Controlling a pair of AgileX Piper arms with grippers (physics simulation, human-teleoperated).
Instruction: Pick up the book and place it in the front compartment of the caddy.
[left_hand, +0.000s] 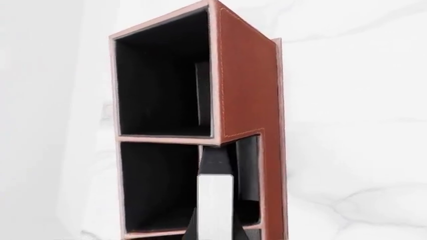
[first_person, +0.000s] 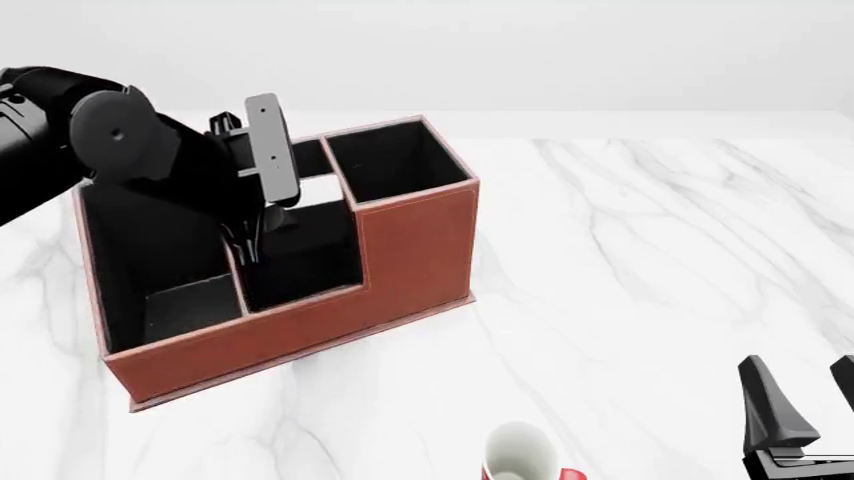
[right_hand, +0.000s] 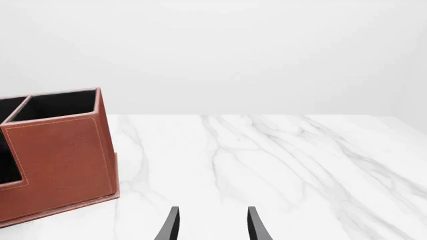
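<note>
Book half-hidden between left jaws

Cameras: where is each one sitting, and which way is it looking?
Front view: behind and above the table, looking down at the caddy; left arm and right gripper show.
Left wrist view: behind the left gripper, looking into the caddy; fingers hold the book.
Right wrist view: behind the right gripper, looking across the table; open fingertips show.
All three share the caddy.

You get bright, even light and sharp renders; the caddy casts only a faint shadow on the tabletop beside it.
</note>
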